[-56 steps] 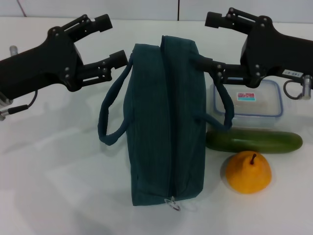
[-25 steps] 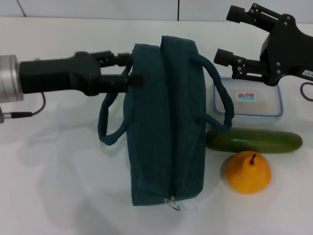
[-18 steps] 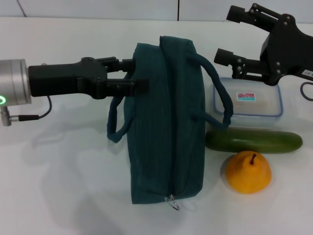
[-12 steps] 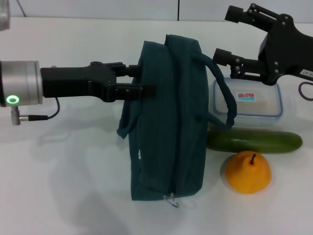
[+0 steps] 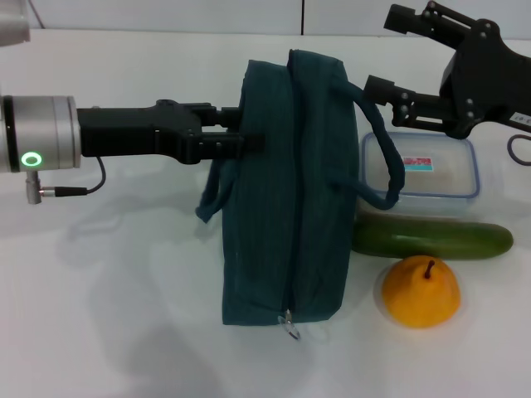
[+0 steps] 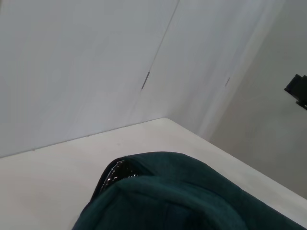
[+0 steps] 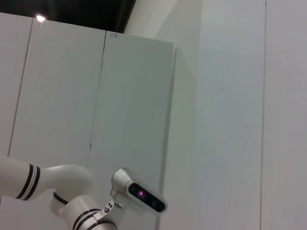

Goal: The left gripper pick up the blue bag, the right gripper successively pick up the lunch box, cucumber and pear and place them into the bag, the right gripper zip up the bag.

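The blue bag (image 5: 290,207) stands on its side mid-table, its far end tipped up and its zipper pull (image 5: 291,325) at the near end. My left gripper (image 5: 245,128) reaches in level from the left and is starting to close on the bag where its left handle (image 5: 211,195) joins. The left wrist view shows mostly white walls and table, with teal bag fabric (image 6: 182,196) at the bottom. My right gripper (image 5: 382,50) hovers open at the far right, above the lunch box (image 5: 431,170). In front of the box lies the cucumber (image 5: 431,239), and the pear (image 5: 421,292) sits nearest.
The bag's right handle (image 5: 386,157) droops over the lunch box's left edge and touches the cucumber's end. The white table (image 5: 108,315) stretches left and front of the bag. A wall runs along the table's far edge.
My left gripper turned, slid right onto the bag's left handle and began to close. The bag shifted right and its far end rose. The right gripper drew back a little to the right.
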Controlling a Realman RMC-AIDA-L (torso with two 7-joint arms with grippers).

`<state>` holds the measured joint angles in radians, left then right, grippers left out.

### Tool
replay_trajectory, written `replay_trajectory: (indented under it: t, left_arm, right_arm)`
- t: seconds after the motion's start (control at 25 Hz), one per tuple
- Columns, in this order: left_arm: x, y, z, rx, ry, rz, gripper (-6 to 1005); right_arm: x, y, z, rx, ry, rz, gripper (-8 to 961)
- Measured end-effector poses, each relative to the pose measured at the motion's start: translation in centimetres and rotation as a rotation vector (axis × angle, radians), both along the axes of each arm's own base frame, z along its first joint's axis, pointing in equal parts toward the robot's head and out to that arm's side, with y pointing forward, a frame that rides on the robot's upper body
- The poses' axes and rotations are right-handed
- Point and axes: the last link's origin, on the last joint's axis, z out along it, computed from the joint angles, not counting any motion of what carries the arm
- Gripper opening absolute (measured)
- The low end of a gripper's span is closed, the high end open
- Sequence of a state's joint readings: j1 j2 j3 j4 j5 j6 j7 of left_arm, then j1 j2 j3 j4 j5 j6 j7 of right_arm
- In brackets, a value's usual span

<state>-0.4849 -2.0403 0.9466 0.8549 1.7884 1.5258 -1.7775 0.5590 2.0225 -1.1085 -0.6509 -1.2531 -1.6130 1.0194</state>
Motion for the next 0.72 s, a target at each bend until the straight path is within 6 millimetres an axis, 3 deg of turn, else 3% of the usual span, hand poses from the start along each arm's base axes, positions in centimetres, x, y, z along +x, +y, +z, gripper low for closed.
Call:
replay_trajectory:
  t: [0.4, 0.72]
  left_arm:
    - [-0.4, 0.6, -0.3, 0.033, -0.027, 0.044, 636]
    - [-1.0, 1.4, -0.5, 0.067, -0.017, 0.095, 261]
  right_arm:
    - [0.7, 0.7, -0.1, 0.010, -0.015, -0.064, 821]
    - [2.9, 0.3, -1.1, -0.019, 0.058, -0.197, 821]
